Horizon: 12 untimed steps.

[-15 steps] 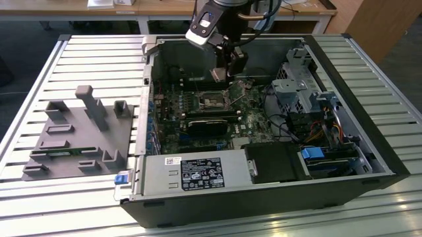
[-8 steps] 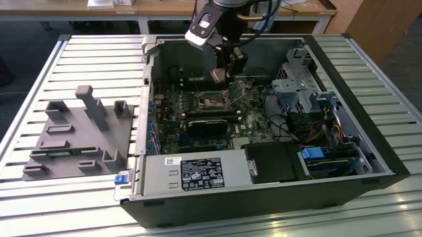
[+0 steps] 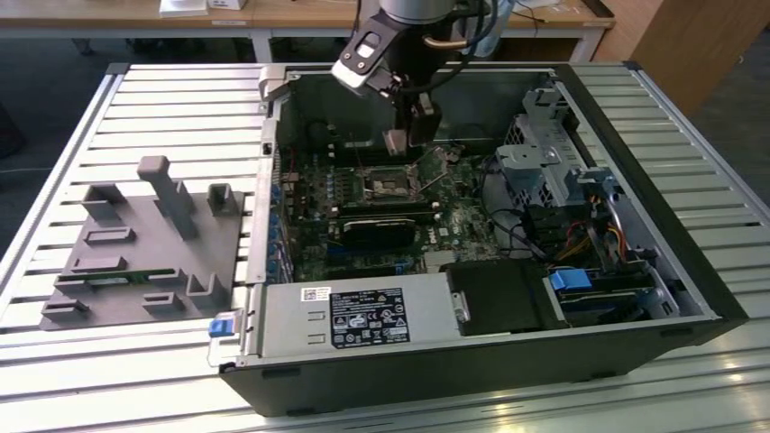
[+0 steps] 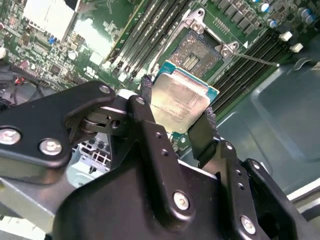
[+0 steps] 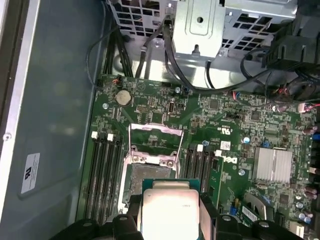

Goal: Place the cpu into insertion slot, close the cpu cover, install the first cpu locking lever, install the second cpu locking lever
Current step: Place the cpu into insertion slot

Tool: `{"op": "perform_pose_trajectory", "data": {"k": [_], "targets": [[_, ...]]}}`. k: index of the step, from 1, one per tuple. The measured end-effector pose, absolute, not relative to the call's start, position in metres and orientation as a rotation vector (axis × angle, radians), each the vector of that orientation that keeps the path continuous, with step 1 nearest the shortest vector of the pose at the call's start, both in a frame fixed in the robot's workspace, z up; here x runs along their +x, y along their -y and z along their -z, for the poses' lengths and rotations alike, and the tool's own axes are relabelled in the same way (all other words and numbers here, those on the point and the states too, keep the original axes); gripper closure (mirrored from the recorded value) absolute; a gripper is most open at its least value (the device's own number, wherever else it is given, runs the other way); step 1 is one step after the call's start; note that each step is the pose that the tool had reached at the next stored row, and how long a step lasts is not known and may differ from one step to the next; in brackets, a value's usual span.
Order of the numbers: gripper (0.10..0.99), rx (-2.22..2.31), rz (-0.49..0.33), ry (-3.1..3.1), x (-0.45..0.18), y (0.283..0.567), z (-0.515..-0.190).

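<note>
My pincer (image 4: 177, 106) is clamped on the cpu (image 4: 182, 95). One black finger presses on each of two opposite edges, and the silvery metal top faces both wrist cameras. In the exterior view the pincer (image 3: 416, 135) hangs inside the open computer case (image 3: 673, 271), above the green motherboard (image 3: 361, 244), and the cpu is clear of everything under it.

What matters to me is where the insertion slot (image 5: 149, 172) lies from the chip. In the first wrist view the cpu (image 5: 170, 210) covers the near edge of the slot, so most of the dark pin field shows just past the chip's leading edge. The chip is not quite square, so it has a long axis to line up. Its sides look roughly parallel with the slot's silver rim, though I can't judge the corner keying from here. In the second wrist view the insertion slot (image 4: 197, 52) likewise sits just past the held chip, apart from it, between two banks of long black memory slots (image 4: 150, 30).

The cpu cover (image 5: 155, 128) is raised on the far side of the slot, so the socket is open. A thin locking lever (image 4: 250, 59) stands off to one side, not latched.

The case rests on a slatted desk (image 3: 157, 99), and a grey fixture tray (image 3: 144, 244) lies well off to the exterior view's left.
</note>
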State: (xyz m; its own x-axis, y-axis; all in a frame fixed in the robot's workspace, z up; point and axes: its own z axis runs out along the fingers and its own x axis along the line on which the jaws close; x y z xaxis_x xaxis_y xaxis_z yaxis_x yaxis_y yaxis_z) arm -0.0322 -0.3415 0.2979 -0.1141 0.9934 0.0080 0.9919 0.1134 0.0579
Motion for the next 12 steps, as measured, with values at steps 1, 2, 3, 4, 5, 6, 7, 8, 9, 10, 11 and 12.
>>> {"op": "perform_pose_trajectory", "data": {"k": [1,2,3,4,5,6,7,8,9,10,11,12], "targets": [[0.545,2.07,-0.075,-2.319,-0.0322,0.3415,-0.2972],[0.545,2.071,-0.075,-2.318,-0.0322,0.3415,-0.2967],[0.545,2.072,-0.075,-2.317,-0.0322,0.3415,-0.2962],[0.545,2.073,-0.075,-2.316,-0.0322,0.3415,-0.2957],[0.545,2.073,-0.075,-2.315,-0.0322,0.3415,-0.2953],[0.545,2.074,-0.075,-2.315,-0.0322,0.3415,-0.2949],[0.545,2.074,-0.075,-2.315,-0.0322,0.3415,-0.2946],[0.545,2.074,-0.075,-2.314,-0.0323,0.3415,-0.2944],[0.545,2.077,-0.075,-2.312,-0.0322,0.3415,-0.2941],[0.545,2.084,-0.075,-2.305,-0.0323,0.3415,-0.2936],[0.545,2.096,-0.075,-2.294,-0.0323,0.3415,-0.2931],[0.545,2.109,-0.074,-2.282,-0.0323,0.3415,-0.2924]]}}
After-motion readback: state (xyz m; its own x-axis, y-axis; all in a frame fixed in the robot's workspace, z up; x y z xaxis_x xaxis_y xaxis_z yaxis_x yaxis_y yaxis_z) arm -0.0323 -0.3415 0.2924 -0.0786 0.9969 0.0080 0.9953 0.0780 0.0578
